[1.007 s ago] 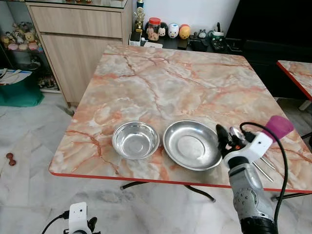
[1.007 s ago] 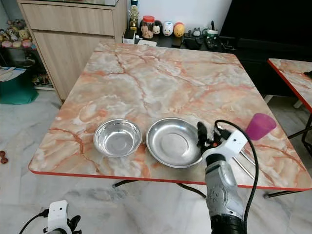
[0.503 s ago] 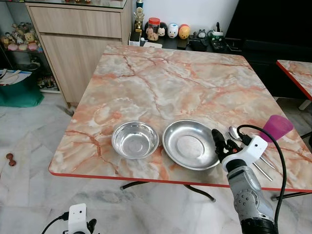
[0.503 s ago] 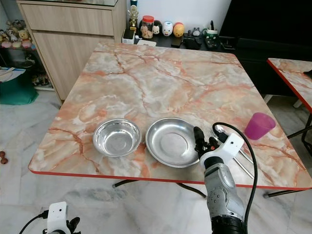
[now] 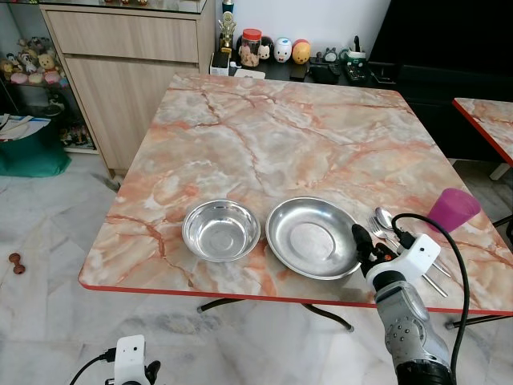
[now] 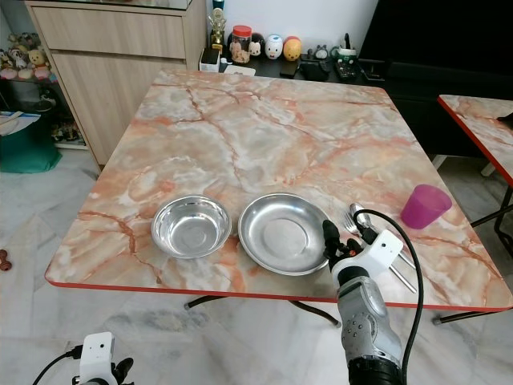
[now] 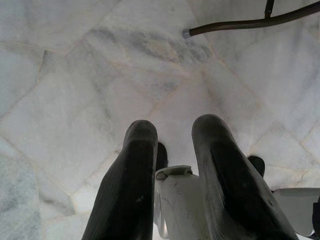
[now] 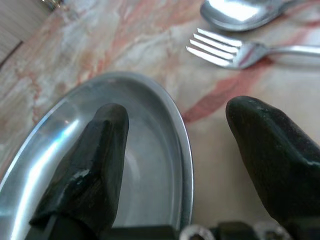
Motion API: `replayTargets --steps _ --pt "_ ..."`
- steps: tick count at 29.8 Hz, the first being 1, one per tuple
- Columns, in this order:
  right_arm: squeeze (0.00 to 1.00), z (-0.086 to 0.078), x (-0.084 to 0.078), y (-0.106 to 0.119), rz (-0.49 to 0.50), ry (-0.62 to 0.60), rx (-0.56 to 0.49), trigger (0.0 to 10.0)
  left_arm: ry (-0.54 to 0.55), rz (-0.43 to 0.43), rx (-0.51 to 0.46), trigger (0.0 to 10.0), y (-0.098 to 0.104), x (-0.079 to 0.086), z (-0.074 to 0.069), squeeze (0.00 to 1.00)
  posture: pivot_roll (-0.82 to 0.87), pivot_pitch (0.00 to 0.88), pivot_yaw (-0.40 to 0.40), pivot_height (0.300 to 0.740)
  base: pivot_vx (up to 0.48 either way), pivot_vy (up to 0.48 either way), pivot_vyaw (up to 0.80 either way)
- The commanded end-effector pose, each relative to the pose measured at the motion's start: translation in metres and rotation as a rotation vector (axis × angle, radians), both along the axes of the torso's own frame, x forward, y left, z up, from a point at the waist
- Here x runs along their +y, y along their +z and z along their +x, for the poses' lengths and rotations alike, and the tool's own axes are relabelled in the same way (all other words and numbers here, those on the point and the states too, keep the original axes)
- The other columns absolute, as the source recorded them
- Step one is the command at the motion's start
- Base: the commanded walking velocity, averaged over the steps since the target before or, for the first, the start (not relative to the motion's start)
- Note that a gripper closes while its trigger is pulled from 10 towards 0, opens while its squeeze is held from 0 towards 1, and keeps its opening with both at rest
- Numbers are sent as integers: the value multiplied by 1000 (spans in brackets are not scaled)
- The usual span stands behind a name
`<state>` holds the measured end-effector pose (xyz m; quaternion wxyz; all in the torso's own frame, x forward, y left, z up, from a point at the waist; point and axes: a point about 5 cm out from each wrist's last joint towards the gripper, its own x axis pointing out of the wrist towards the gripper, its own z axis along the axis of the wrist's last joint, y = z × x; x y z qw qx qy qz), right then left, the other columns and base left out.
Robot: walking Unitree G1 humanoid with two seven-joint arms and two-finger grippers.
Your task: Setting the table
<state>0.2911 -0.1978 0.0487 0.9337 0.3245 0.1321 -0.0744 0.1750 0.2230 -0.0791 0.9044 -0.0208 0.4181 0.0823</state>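
I judge I'm at the plate-placing step: my right gripper (image 8: 175, 165) straddles the rim of the steel plate (image 5: 313, 237) at its 3 o'clock edge, fingers spread wide, one over the dish and one outside, clamping nothing. The plate sits at the table's (image 5: 280, 136) near edge, bowl (image 5: 221, 230) at its 9 o'clock, fork (image 8: 235, 50) and spoon (image 8: 240, 12) at 3 (pink cup (image 5: 453, 210) beyond). Next I'd either close on the rim or back away cleanly. The left gripper (image 7: 172, 200) hangs idle over the floor, fingers slightly apart.
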Motion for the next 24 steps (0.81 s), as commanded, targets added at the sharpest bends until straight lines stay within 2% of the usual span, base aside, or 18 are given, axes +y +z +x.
replayTargets --steps 1,13,24 --pt "0 3 -3 0 -17 -1 7 10000 -21 -8 25 10000 -3 -4 -5 0 25 0 -99 740 0 0 0" --pt "0 9 2 0 -11 18 1 10000 -20 -2 33 10000 -4 -3 -7 0 32 0 -99 740 0 0 0" --pt "0 7 2 -5 -7 9 22 10000 -14 -6 34 10000 -4 -3 -7 0 29 0 -98 740 0 0 0"
